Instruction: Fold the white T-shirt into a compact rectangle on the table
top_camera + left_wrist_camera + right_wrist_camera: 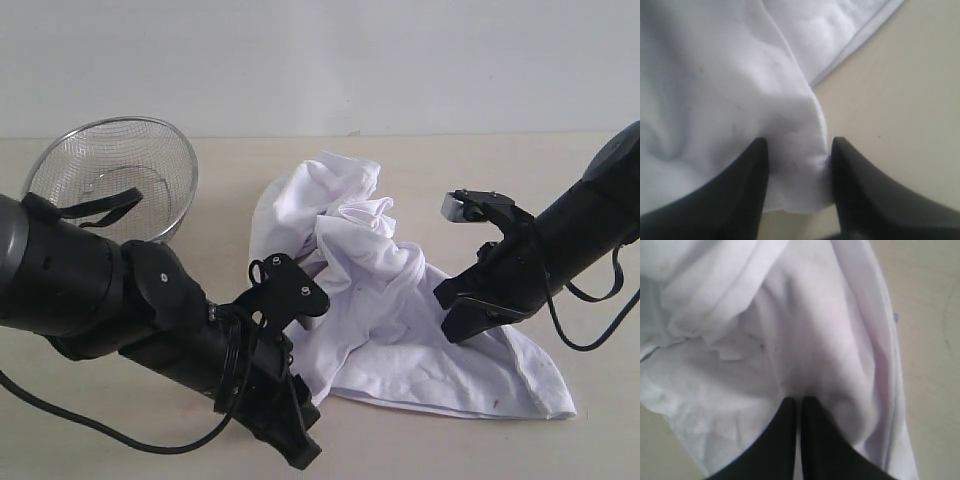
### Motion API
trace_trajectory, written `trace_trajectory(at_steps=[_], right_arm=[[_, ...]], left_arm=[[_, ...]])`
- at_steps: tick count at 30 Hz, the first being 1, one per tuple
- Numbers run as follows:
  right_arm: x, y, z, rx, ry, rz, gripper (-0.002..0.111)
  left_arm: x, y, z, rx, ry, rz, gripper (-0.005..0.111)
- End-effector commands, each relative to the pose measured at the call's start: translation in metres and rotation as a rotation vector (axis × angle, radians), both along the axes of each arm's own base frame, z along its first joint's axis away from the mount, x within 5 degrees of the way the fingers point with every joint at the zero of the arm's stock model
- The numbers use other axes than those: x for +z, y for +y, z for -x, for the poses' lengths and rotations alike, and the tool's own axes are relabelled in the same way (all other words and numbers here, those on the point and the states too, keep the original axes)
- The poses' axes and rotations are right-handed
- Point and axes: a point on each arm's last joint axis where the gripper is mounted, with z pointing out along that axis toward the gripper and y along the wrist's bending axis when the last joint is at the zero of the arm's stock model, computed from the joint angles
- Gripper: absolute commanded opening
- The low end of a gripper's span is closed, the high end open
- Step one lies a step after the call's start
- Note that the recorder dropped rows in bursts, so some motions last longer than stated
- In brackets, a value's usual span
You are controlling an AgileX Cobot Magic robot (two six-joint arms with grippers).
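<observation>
Wire-mesh basket (110, 180) stood at 10 o'clock from the white T-shirt (400, 330), which lay crumpled on the table (540, 190). Left fingers (747, 185) were spread, straddling a fold at its 7 o'clock edge. Right fingers (785, 435) were pressed together, pinching cloth at its 3 o'clock side.

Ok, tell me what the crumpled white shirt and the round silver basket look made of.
The crumpled white shirt: soft matte fabric, probably cotton; it creases and bunches. The round silver basket: shiny wire mesh, likely steel; you see through its fine grid.
</observation>
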Motion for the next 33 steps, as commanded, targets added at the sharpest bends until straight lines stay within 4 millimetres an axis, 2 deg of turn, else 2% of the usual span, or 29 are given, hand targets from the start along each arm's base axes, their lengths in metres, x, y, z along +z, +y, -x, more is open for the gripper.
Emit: trace_trajectory(at_steps=[1,5,13,23,28,33], right_arm=[[0.000,0.000,0.000,0.002,-0.009,0.003,0.000],[0.000,0.000,0.000,0.002,-0.009,0.003,0.000],[-0.001,-0.001,-0.001,0.000,-0.012,0.005,0.000],[-0.001,-0.002,-0.002,-0.006,-0.024,0.020,0.000],[-0.003,-0.005,-0.001,-0.001,-0.014,0.060,0.000],[-0.006,-0.011,0.000,-0.035,0.013,0.129,0.000]], left_arm=[[-0.002,-0.001,-0.005,0.021,-0.049,-0.010,0.022],[-0.001,-0.001,-0.009,0.039,-0.088,-0.014,0.004],[0.007,-0.003,-0.012,0.039,-0.107,0.004,0.004],[0.060,0.000,-0.017,0.086,-0.290,0.104,0.004],[0.091,0.012,-0.022,0.141,-0.387,0.159,0.004],[0.103,0.027,-0.030,0.234,-0.378,0.200,0.004]])
